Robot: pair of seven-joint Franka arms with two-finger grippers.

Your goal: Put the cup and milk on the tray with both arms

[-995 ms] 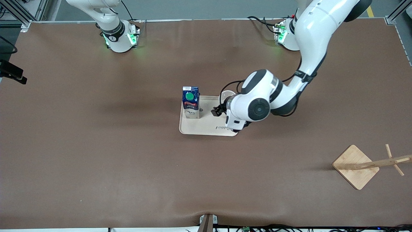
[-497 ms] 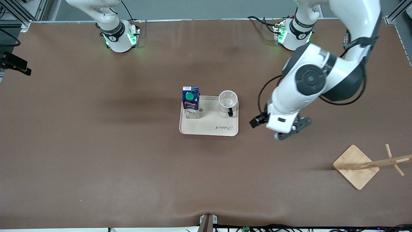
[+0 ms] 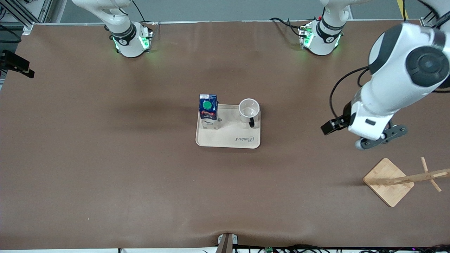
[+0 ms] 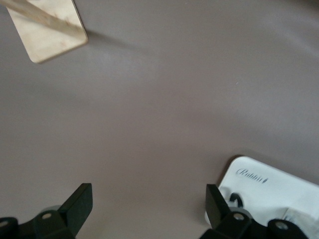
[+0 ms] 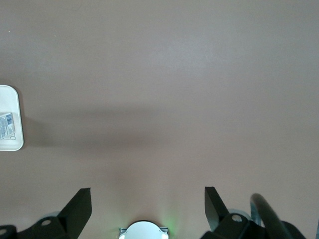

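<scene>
Standing on the cream-beige rectangular tray (image 3: 225,138) at mid-tabletop: dark blue gable-top milk carton with green cap (image 3: 208,111) and white mug with black handle (image 3: 249,111), side by side, milk toward the right arm's end. Left hand (image 4: 144,211), fingers spread and empty, hangs over bare brown tabletop (image 3: 105,168) between tray and diamond-shaped wooden stand base (image 3: 388,181). Right hand (image 5: 144,209), fingers likewise apart and empty, waits high over bare tabletop.

The brown table (image 3: 105,158) carries the tray (image 3: 225,138) and a wooden stand (image 3: 388,182).

Milk (image 3: 208,111) beside cup (image 3: 249,110) — both on tray (image 3: 225,139).
</scene>
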